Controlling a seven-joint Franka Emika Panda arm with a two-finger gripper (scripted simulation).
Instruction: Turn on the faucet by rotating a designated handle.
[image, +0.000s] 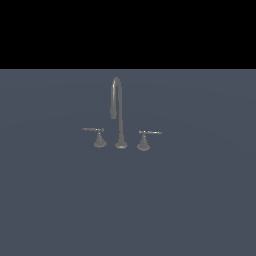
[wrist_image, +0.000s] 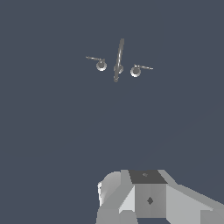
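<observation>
In the exterior view I see the faucet (image: 120, 114) alone on the surface (image: 60, 210), with the handle (image: 146, 138) on that view's right, lever pointing rightward; no arm shows. I judge this the approach step.

In the wrist view the handle (wrist_image: 138, 70) sits well away. Only the end effector's body (wrist_image: 146, 197) shows, so I cannot tell its opening; it touches nothing. Next I must close in on that lever.

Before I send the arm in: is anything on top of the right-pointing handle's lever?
Nothing rests on the handle; its lever is bare in both views. The gripper is far off. The lever's underside isn't visible.
</observation>
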